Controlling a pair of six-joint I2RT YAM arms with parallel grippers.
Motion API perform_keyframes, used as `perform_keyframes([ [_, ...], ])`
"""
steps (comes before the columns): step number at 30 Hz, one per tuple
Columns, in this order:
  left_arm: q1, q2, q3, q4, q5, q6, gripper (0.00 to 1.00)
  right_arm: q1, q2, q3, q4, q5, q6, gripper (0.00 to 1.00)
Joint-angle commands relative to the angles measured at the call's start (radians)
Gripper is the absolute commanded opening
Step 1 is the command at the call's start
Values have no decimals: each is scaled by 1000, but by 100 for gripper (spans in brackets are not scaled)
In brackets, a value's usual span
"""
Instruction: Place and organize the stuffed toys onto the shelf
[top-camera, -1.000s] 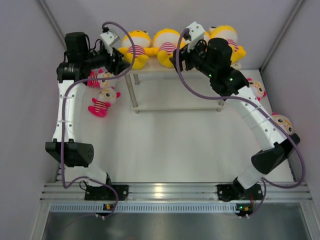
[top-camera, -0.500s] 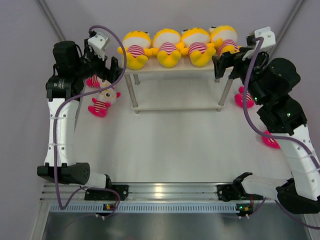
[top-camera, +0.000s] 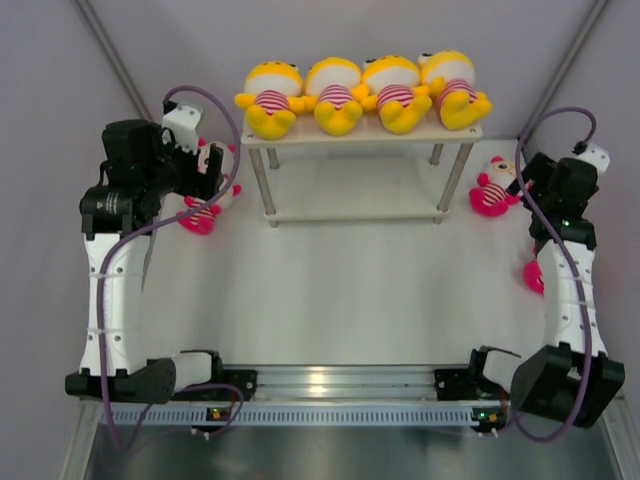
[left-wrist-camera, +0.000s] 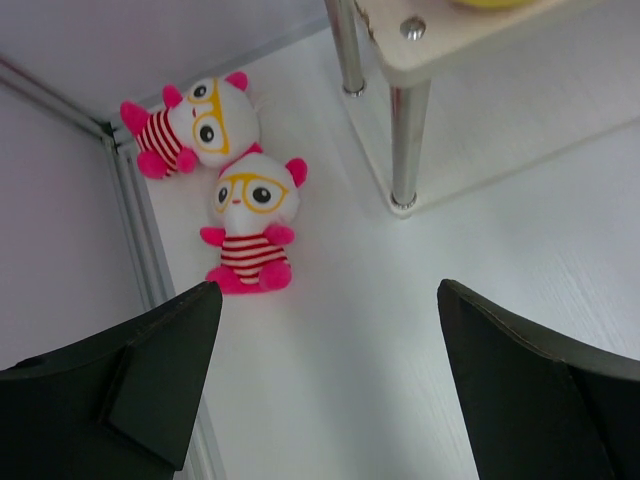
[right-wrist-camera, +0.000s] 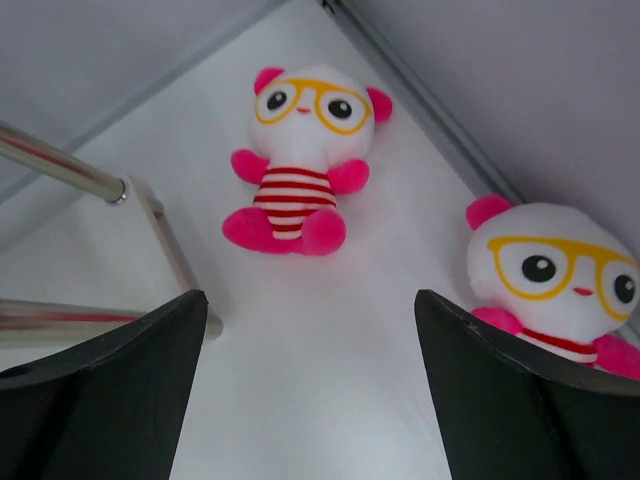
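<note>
Several yellow-headed dolls in striped shirts sit in a row on the shelf's top board (top-camera: 360, 135), from the leftmost (top-camera: 270, 98) to the rightmost (top-camera: 452, 88). Two pink-limbed dolls lie left of the shelf, one sitting (left-wrist-camera: 250, 225) and one on its side by the wall (left-wrist-camera: 195, 125). My left gripper (top-camera: 210, 170) (left-wrist-camera: 330, 380) hovers above them, open and empty. Two more pink-limbed dolls are right of the shelf, one sitting (top-camera: 490, 188) (right-wrist-camera: 300, 160) and one near the wall (right-wrist-camera: 560, 290). My right gripper (top-camera: 522, 180) (right-wrist-camera: 310, 390) is open and empty above the floor between them.
The shelf's lower board (top-camera: 350, 212) is bare. Its thin metal legs stand close to both grippers, two in the left wrist view (left-wrist-camera: 408, 145) and two in the right wrist view (right-wrist-camera: 165, 240). Enclosure walls with metal rails run close behind the dolls on both sides.
Both arms have drawn back from the top shelf. The left gripper has dropped over the left pink dolls. The right arm has swung out to the far right, down by the right pink dolls.
</note>
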Motion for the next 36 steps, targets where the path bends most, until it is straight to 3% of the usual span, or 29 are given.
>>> perform_keyframes([
  [1, 2, -50, -47, -109, -103, 1, 95, -12, 81, -83, 155, -42, 117, 85],
  [6, 2, -65, -102, -144, -215, 6, 98, -47, 234, -143, 300, -36, 170, 84],
  [11, 5, -53, -163, -144, -281, -3, 99, -51, 371, -94, 313, -64, 173, 82],
  [21, 48, 7, -160, -143, -252, -12, 99, -51, 544, -80, 434, -90, 193, 74],
  [25, 56, 24, -159, -144, -231, -14, 99, -49, 598, -46, 457, -85, 188, 63],
  [32, 69, 47, -148, -147, -232, -11, 99, -51, 636, -31, 503, -101, 167, 65],
  [36, 73, 61, -134, -146, -235, -9, 99, -51, 661, -4, 479, -125, 176, 55],
])
